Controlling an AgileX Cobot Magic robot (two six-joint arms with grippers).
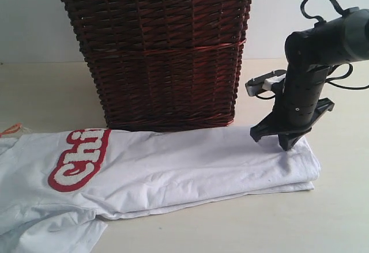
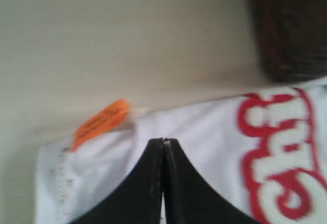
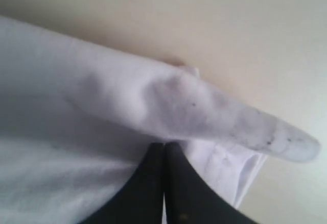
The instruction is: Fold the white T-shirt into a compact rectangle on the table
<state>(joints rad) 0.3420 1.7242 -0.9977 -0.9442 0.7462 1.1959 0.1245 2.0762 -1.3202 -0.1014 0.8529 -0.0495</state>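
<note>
Jaws on both arms are pressed tight together, fingertip to fingertip. On my left wrist feed the left gripper (image 2: 162, 141) has its tips over the white T-shirt (image 1: 190, 163), near a stitched edge and the small orange tag (image 2: 100, 122). I cannot tell whether any cloth is caught between them. The right gripper (image 1: 286, 145) comes down at the shirt's right end with its tips touching the fabric, and a bunched ridge of cloth rises just past them. The shirt lies on the table (image 1: 46, 91) as a long folded band, its layered edges showing at the right end, directly in front of the wicker basket (image 1: 161, 57). Its red patch (image 1: 78, 163) with white letters faces up toward the left.
</note>
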